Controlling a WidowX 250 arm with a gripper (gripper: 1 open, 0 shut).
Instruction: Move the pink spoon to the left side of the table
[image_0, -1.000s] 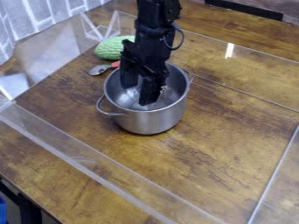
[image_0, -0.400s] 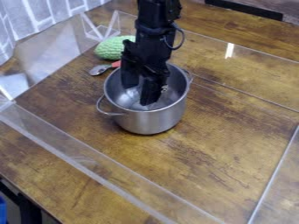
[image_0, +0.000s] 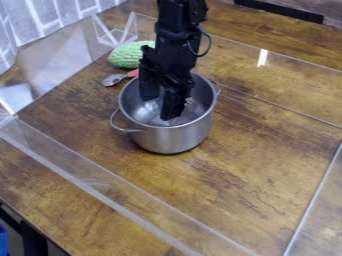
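The dark-brown wooden table (image_0: 254, 170) carries a steel pot (image_0: 167, 128) near its middle. My black gripper (image_0: 163, 100) reaches straight down into the pot, with its fingertips below the rim. The pink spoon lies on the table behind and to the left of the pot; the inside of the pot under the gripper is mostly hidden. The fingers are dark against the pot's inside, so I cannot tell whether they are open or shut, or whether they hold anything.
A green knitted object (image_0: 130, 52) lies behind and to the left of the pot, with the pink spoon beside it. Clear acrylic strips (image_0: 80, 170) edge the table at the front left and the right.
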